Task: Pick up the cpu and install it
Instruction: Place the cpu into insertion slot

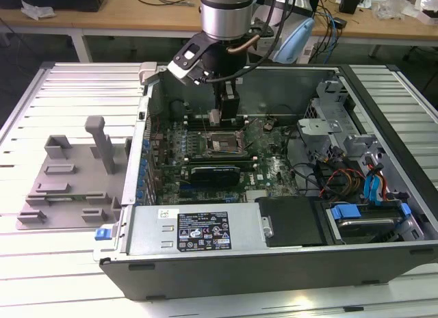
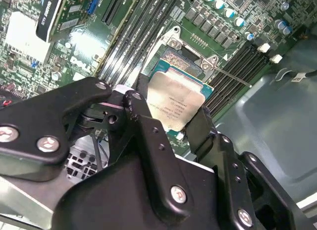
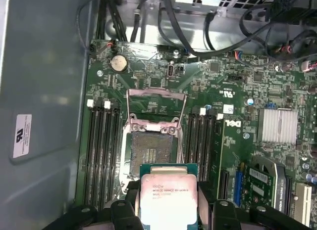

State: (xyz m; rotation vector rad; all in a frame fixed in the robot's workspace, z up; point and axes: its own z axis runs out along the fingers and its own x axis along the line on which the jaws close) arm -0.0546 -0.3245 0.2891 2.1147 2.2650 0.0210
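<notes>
Exterior view, arm: silver arm (image 1: 226, 14) reaches down into an open computer case (image 1: 274, 263) lying on its side.
Gripper: black gripper (image 2: 173, 118) clamped on the cpu (image 2: 181, 104), one of its fingers (image 2: 148, 126) on each of two opposite edges, seen in both wrist views.
Cpu: silver-topped square with a thin blue-green rim, held between the fingertips, not seated.
Socket: open socket (image 3: 151, 148) lies directly below and just ahead of the gripper; its contact field is bare and its metal frame (image 3: 156, 99) is swung up beyond it.
Memory slots: dark rows (image 3: 101, 141) flank the socket on either side of the gripper's line.
Board: green motherboard (image 3: 218, 81) beneath the gripper, with a coin battery (image 3: 118, 63) and a finned heatsink (image 3: 277, 125) farther off.
Surface: case rests on a pale slatted metal table (image 1: 68, 263).
Fixture: grey moulded fixture (image 1: 68, 181) on the table, outside the case, well apart from the gripper.
Case fittings: blue drive brackets (image 1: 369, 188) at the end of the case far from the gripper.
Room: wooden workbench (image 1: 102, 20) behind the arm, carrying cables and loose items.
</notes>
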